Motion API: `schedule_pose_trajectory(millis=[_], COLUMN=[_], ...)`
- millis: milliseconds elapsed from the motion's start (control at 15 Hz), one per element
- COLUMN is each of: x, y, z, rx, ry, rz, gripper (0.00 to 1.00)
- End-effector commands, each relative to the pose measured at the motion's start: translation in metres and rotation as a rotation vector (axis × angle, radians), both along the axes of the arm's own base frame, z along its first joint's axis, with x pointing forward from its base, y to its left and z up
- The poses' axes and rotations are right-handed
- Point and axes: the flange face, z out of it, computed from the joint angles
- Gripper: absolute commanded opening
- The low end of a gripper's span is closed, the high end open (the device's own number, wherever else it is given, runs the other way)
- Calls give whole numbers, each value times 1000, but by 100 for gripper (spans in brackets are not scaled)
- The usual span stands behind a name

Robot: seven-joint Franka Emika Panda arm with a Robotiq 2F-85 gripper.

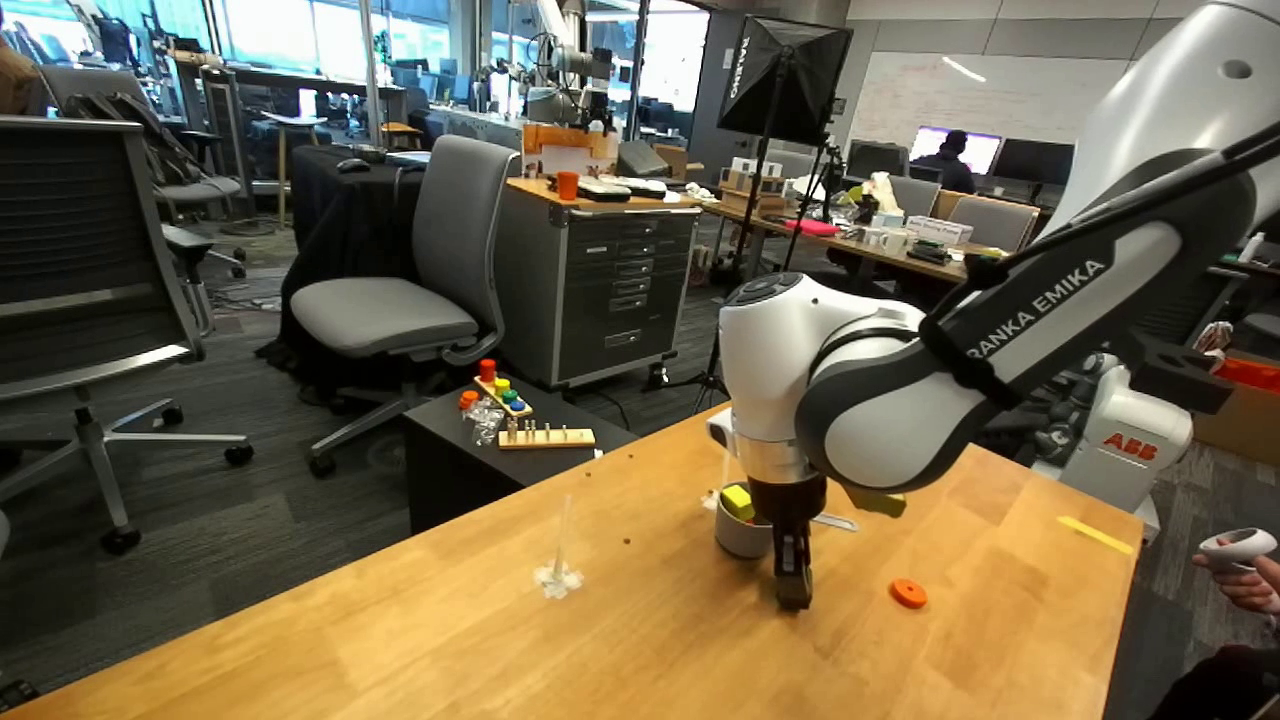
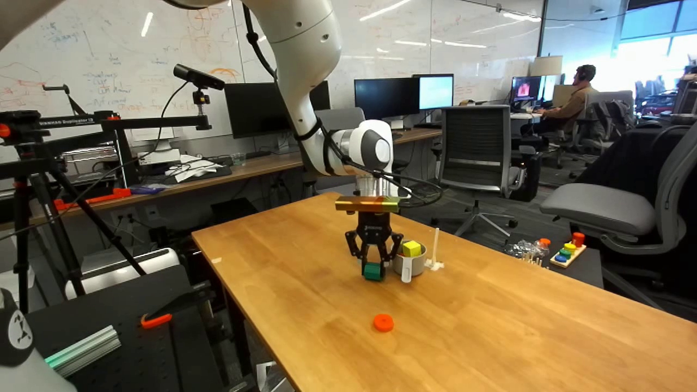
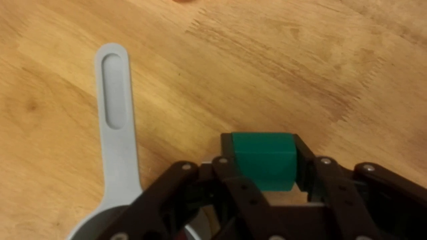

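Green block (image 3: 265, 161) sits beside the grey cup (image 2: 418, 265), jaws gripping its full width by opposite flat sides, likely the best hold; probably light, stiff, hardy. Whether it touches the surface (image 2: 490, 316) is unclear.

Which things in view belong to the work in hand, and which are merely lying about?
Belonging, it seems:
dark green smooth block, gripped by the black jointed pincer
grey round handled cup beside it, with a yellow cube inside

Merely lying about:
round orange plastic-looking disc on the brown wooden table
pale wooden peg strip on the black side table
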Motion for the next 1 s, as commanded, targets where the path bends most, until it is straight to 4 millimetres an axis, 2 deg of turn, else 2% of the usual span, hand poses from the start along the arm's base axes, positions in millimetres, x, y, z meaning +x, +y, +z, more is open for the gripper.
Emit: schedule_pose_trajectory(millis=[0, 600, 933], x=[11, 60, 63], y=[5, 9, 11], z=[10, 88, 95], rx=[13, 44, 58], ry=[-31, -187, -202], rz=[-32, -73, -92], gripper=[18, 18, 18])
